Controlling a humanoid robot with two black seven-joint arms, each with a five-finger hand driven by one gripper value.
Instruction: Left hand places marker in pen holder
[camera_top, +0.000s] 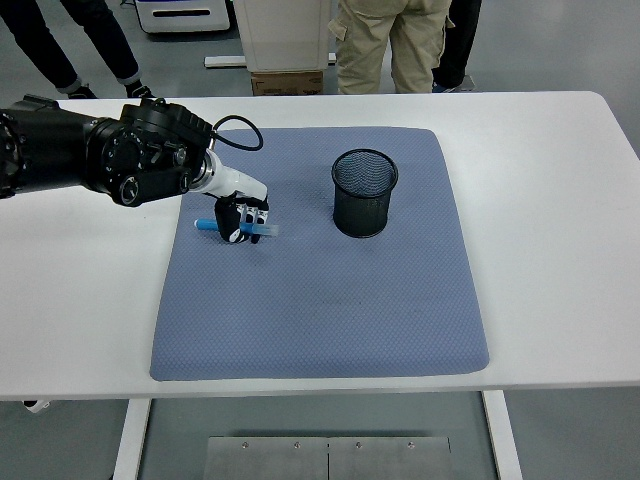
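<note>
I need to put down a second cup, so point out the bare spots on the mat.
The blue-grey padded mat is bare across its near half, and along its right strip beside the black mesh pen holder. The far left corner is crowded: the left hand grips the blue marker there.
</note>
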